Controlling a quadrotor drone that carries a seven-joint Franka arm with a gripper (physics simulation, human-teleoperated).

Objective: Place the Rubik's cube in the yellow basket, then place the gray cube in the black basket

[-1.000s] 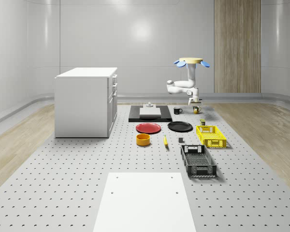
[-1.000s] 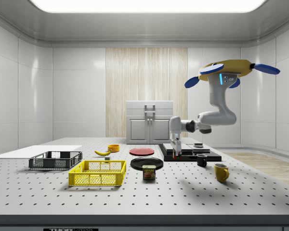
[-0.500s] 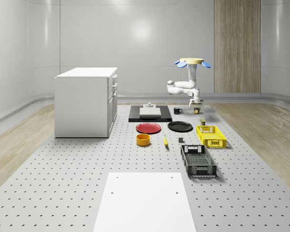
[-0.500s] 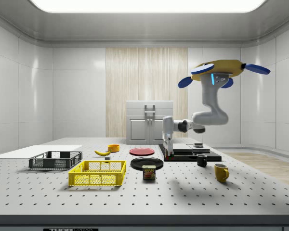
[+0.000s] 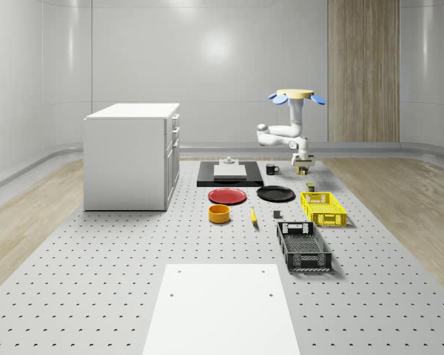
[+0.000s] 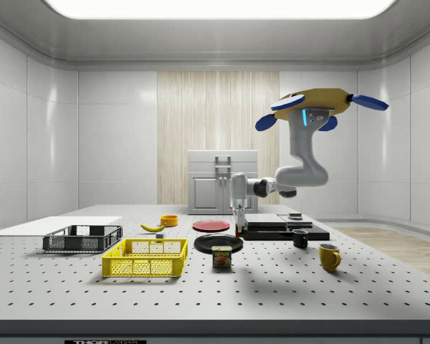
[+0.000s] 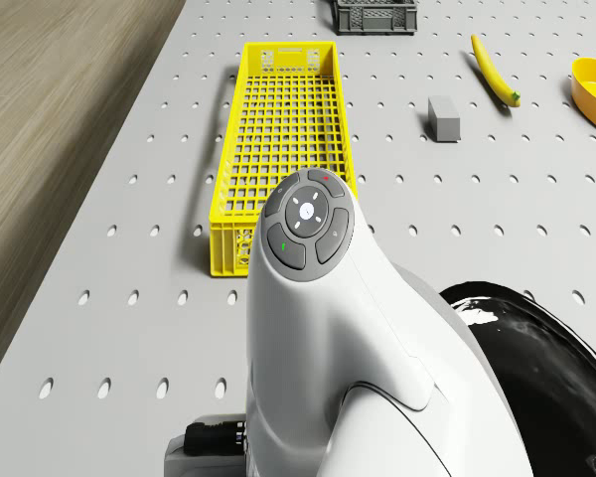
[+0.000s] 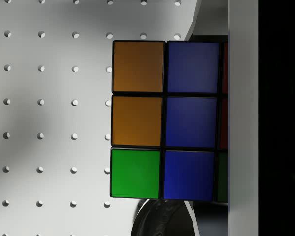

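Presently, item one: the drone (image 6: pixel 312 104), hovering above the far end of the perforated table (image 5: pixel 96 281), its yellow body and blue rotors high over the black plate (image 6: pixel 218 243) and the mugs in the side view.

Item two: the arm, white, bent down and toward the side view's left, ending in the gripper (image 6: pixel 239 231), which hangs just above the black plate's rim. In the whole-scene view the gripper (image 5: pixel 302 168) sits beyond the far end of the yellow basket (image 5: pixel 323 208).

Item three: the Rubik's cube (image 8: pixel 164 120), clamped between the fingers; orange, blue and green tiles face the wrist camera, with the table's holes behind it.

Item four: yellow basket (image 7: pixel 281 149), an open mesh crate, lying on the table ahead of the drone; seen also in the side view (image 6: pixel 146 258).

Item five: black basket (image 5: pixel 303 246), next along the table from the yellow one, nearer the whole-scene camera.

Item six: gray cube (image 7: pixel 443 117), a small block on the table between the yellow basket and the banana (image 7: pixel 494 72).

Sundries: spam can (image 6: pixel 222 257), dark mug (image 6: pixel 299 239), yellow mug (image 6: pixel 329 257), red plate (image 5: pixel 227 196), orange bowl (image 5: pixel 219 214), white cabinet (image 5: pixel 132 155).
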